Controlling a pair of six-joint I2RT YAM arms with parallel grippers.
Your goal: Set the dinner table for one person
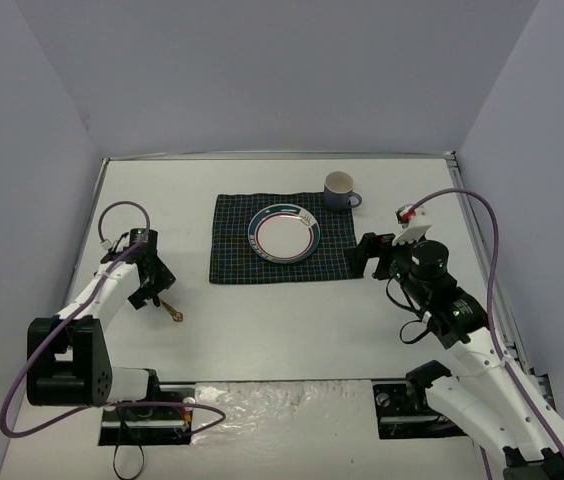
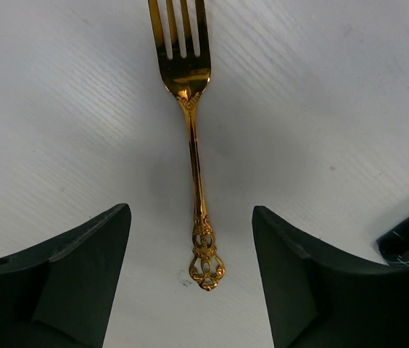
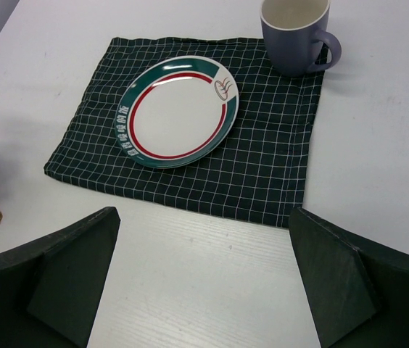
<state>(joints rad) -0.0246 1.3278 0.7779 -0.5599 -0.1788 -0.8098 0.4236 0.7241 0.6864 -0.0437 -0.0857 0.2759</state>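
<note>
The left arm (image 1: 97, 290) and right arm (image 1: 492, 395) are white with black joints. Purple cables (image 1: 125, 205) loop off both. Fingers (image 2: 67, 283) are dark wedges.

The left arm (image 1: 97, 288) extends forward from its base at the near left. Its wrist bends so that the left gripper (image 1: 152, 288) points downward, held low. Its fingers (image 2: 81, 254) stand apart with a clear gap between them, gripping nothing. The right arm (image 1: 452, 310) leans forward and inward. The right gripper (image 1: 367, 255) aims to the left, its fingers (image 3: 74, 268) spread wide and holding nothing.
</note>
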